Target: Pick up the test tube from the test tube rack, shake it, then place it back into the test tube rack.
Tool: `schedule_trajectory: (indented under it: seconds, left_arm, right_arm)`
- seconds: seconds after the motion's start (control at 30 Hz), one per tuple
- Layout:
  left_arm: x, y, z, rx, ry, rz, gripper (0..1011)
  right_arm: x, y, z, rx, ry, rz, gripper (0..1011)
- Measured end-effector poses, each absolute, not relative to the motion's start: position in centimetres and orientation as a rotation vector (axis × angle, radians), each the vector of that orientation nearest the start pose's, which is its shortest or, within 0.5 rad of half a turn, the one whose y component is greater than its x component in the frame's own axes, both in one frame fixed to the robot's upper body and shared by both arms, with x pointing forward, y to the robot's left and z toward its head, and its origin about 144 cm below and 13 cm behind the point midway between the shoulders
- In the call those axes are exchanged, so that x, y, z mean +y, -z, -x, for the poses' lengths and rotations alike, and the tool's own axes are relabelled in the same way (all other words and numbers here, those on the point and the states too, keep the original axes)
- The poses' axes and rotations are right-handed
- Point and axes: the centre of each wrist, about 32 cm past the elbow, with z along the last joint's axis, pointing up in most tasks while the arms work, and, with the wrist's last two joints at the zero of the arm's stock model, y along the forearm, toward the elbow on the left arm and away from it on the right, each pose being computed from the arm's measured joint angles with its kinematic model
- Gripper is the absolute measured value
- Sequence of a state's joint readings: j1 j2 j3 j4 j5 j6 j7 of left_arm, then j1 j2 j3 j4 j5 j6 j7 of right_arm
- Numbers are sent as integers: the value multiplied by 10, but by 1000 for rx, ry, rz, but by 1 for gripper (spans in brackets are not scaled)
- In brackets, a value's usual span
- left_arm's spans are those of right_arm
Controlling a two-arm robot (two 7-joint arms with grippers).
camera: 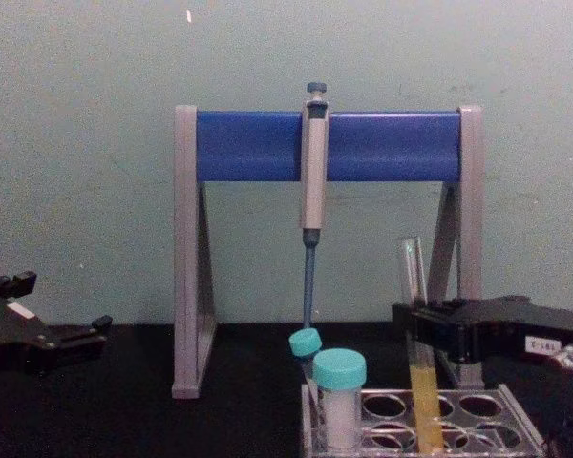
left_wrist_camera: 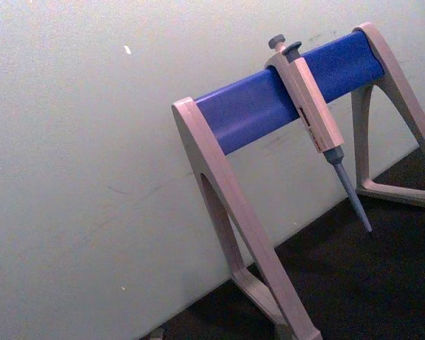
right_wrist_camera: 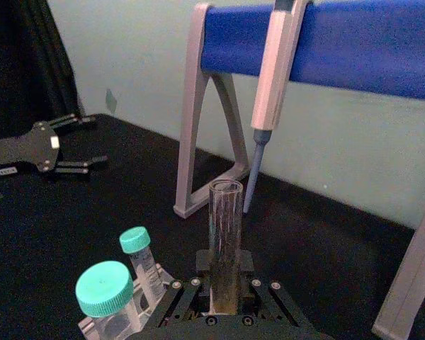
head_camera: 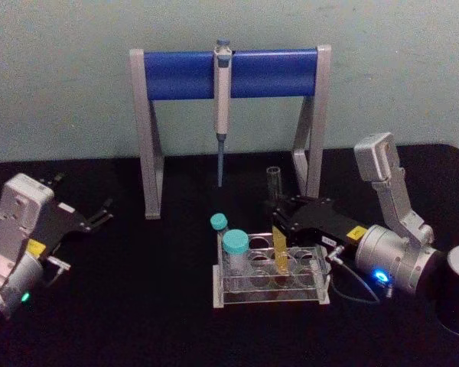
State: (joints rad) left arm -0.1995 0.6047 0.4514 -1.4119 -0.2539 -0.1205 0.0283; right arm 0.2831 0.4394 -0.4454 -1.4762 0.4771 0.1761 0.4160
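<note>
The test tube [head_camera: 280, 258] is upright, its yellow-liquid lower end down in a hole of the clear test tube rack [head_camera: 314, 294]. My right gripper [head_camera: 278, 217] reaches in from the right and is shut on the tube's middle, above the rack's top plate. The chest view shows the tube [camera: 423, 396] pinched by the right gripper [camera: 417, 330], with the rack [camera: 516, 429] below. In the right wrist view the tube's open top [right_wrist_camera: 225, 212] rises above the fingers. My left gripper [head_camera: 105, 212] rests open at the far left, away from the rack.
Two teal-capped tubes [head_camera: 235, 246] [head_camera: 219, 223] stand in the rack's left end. Behind the rack is a tall grey stand with a blue bar [head_camera: 183, 75], a pipette [head_camera: 222, 99] hanging from its middle. A black tabletop [head_camera: 138, 306] spreads around.
</note>
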Motion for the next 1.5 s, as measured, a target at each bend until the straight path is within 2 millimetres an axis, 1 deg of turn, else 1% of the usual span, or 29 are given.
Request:
schedule_trajectory:
  seconds: [0.4,0.63,0.73,1.1,1.5]
  left_arm:
    - [310,-1140,-489,-285,-1248,-305,1010]
    - [310,-1140,-489,-285,-1248,-305,1010]
    - [310,-1140,-489,-285,-1248,-304,1010]
    - [310,-1140,-489,-285,-1248,-304,1010]
    - [310,-1140,-489,-285,-1248,-304,1010]
  right_arm:
    - [-243,-1176,-500,23,804,82,220]
    - [-243,-1183,-492,-40,807,25,220]
    - [-243,-1190,-491,-78,809,0,220]
    - [-242,-1202,-494,-134,821,-55,220]
    - [-243,-1198,-501,-131,838,-74,220]
